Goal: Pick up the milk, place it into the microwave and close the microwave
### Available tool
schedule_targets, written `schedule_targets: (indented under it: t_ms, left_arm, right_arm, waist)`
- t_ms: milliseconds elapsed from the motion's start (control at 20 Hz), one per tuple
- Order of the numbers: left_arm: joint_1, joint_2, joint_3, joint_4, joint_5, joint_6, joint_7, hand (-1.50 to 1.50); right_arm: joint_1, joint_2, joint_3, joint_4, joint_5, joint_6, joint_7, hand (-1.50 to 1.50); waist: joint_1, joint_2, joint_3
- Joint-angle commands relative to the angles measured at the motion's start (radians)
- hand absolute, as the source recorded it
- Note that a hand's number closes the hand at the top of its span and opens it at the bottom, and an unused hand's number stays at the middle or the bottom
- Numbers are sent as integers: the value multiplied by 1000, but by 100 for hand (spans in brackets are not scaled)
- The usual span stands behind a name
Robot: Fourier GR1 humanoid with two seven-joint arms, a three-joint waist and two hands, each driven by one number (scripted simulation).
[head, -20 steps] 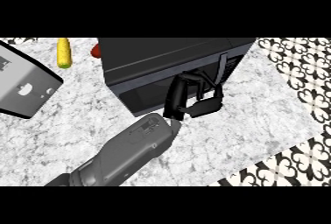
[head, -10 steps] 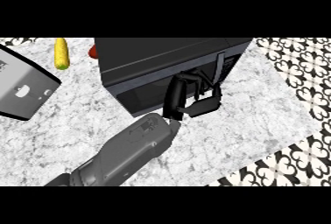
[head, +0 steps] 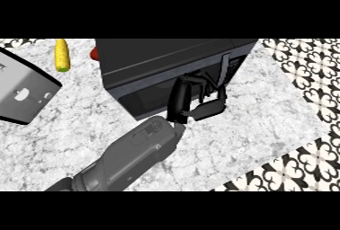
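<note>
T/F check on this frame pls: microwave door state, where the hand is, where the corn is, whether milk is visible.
1. The microwave door looks shut. True.
2. The left hand is at the microwave's front face, fingers upward. True.
3. The corn lies right of the microwave. False: it lies left of it, on the counter.
4. The milk stands on the counter in plain view. False: no milk shows.
5. A red thing peeks out beside the microwave's left edge. True.
</note>
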Motion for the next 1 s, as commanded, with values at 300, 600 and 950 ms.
schedule_targets:
  t_ms: [300,600,950]
  left_arm:
    - [-58,0,23,88,58,-24,-26,150]
    - [-70,0,15,103,85,-43,-41,150]
    - [-81,0,0,114,109,-39,-67,150]
  right_arm:
    - [-13,-40,-24,6,-58,-2,28,-150]
    - [-29,-66,-1,-10,-104,37,42,-150]
    - [-27,-95,2,-1,-143,63,59,-150]
  waist:
    - [-16,13,0]
    - [-1,14,1]
    - [-12,16,2]
